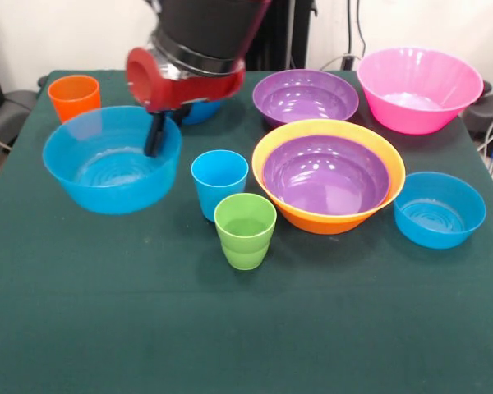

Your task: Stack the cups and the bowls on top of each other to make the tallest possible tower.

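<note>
While the end effector [154,141] hangs at the far rim of the large blue bowl [112,160] on the left, 2 dark fingers show, 1 reaching down inside that rim and 1 outside it, pinching the wall. A sound grip here means 1 finger inside and 1 outside the thin wall, and with the bowl already lifted, gentle sideways travel comes next, since a glossy bowl held by its rim is likely to swing.

Nothing yet stands as a tower beyond 1 purple bowl [327,174] nested in the orange-yellow bowl [329,215] at centre. That pair looks like the natural base.

Room is tight along the path: the light blue cup [219,182] and the green cup [245,230] stand just beside each other between the blue bowl and the nested pair, so a low carry could knock them. The orange cup [74,96] sits near the far left edge of the worktop [246,328]. A 2nd purple bowl [305,97], the pink bowl [419,89] and a smaller blue bowl [440,209] fill the right. The near half lies open.
</note>
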